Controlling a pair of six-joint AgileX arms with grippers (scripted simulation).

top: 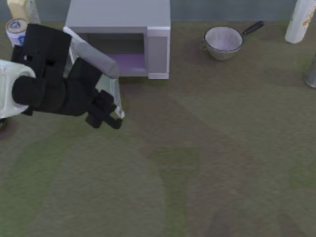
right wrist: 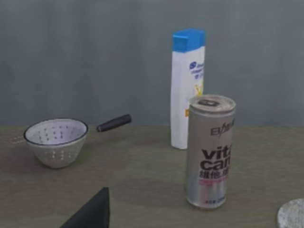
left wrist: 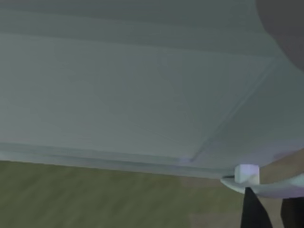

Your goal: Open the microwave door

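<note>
The microwave [top: 118,29] stands at the upper middle-left of the top view, on the tabletop [top: 207,163]. Its door [top: 96,69] is swung out to the left and down in the frame, in front of the cavity. The left tool [top: 111,116] is at the door's free edge, left of centre. To the right of the microwave sits a strainer [top: 223,42], and a bottle [top: 301,19] stands in the upper right corner. A can [top: 311,71] is at the right edge, below the bottle. A small jar [top: 16,30] is in the upper left corner.
</note>
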